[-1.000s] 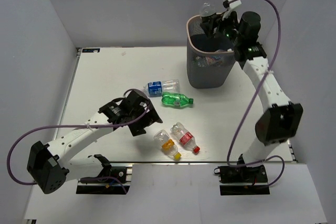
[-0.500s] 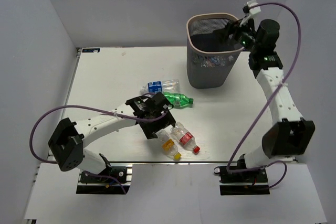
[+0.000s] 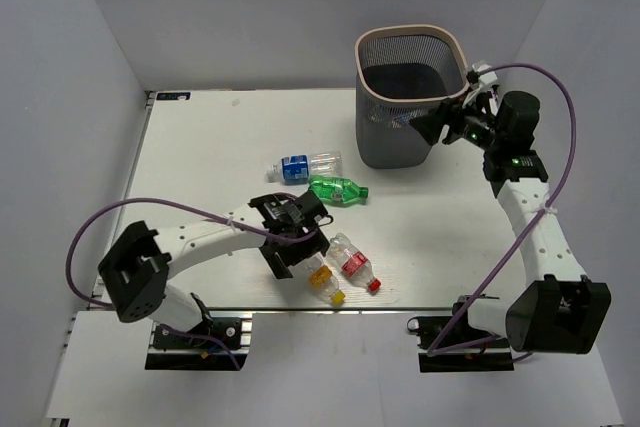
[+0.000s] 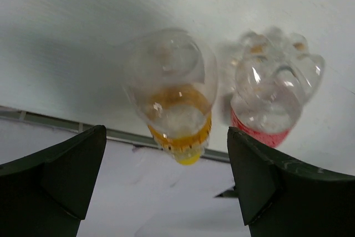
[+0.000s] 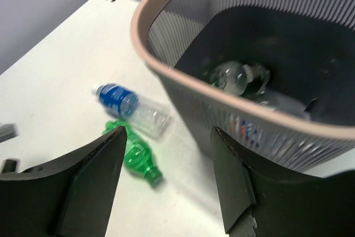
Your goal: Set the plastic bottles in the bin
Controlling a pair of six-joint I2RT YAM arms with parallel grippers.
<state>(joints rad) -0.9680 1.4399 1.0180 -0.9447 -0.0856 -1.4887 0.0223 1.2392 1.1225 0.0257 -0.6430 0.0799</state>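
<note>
The bin (image 3: pixel 372 43) stands at the back right, with clear bottles inside (image 5: pixel 234 77). On the table lie a blue-labelled bottle (image 3: pixel 304 165), a green bottle (image 3: pixel 336 189), a yellow-orange-labelled bottle (image 3: pixel 320 276) and a red-labelled bottle (image 3: pixel 353 261). My left gripper (image 3: pixel 289 254) is open and empty, just left of the yellow-orange bottle. In the left wrist view its base (image 4: pixel 172 92) lies ahead between the fingers, and the red bottle (image 4: pixel 272 101) is to the right. My right gripper (image 3: pixel 433 125) is open and empty beside the bin's right wall (image 5: pixel 166 54). The right wrist view also shows the blue bottle (image 5: pixel 128 107) and the green bottle (image 5: pixel 136 156).
The table's front edge with its metal rail (image 3: pixel 300 308) runs just below the yellow-orange and red bottles. White walls enclose the table on three sides. A small dark tag (image 3: pixel 172 96) sits at the far left corner.
My right gripper held a clear bottle over the bin, let it go, then moved down to the bin's right side. My left gripper moved right towards the yellow-orange bottle.
</note>
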